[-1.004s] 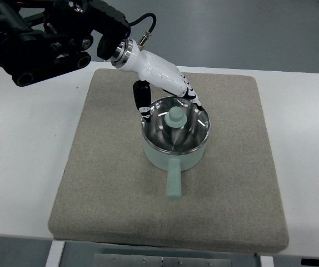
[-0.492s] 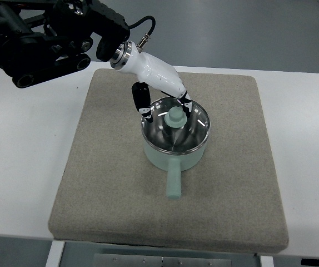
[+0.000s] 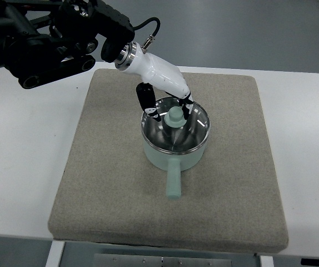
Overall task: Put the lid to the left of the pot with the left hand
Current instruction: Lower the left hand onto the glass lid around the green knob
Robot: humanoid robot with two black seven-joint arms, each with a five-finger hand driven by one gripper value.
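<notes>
A pale green pot (image 3: 173, 153) stands on the grey mat, its handle (image 3: 173, 181) pointing toward the near edge. The shiny lid (image 3: 160, 135) with a green knob (image 3: 174, 117) sits on the pot. My left hand (image 3: 170, 111), white with black fingers, comes in from the upper left and hangs over the lid. Its thumb (image 3: 150, 109) is left of the knob with a small gap. Its fingers (image 3: 188, 107) are at the knob's right side. The hand straddles the knob and the lid is not lifted. The right arm does not show.
The grey mat (image 3: 98, 167) lies on a white table (image 3: 20, 156). Bare mat lies left of the pot. The black left arm (image 3: 43, 39) fills the upper left corner, with a cable (image 3: 148, 28) looping above the wrist.
The left hand has drawn its fingers back from over the far rim to the knob's right side. The thumb has moved in toward the knob. The lid and pot have not moved.
</notes>
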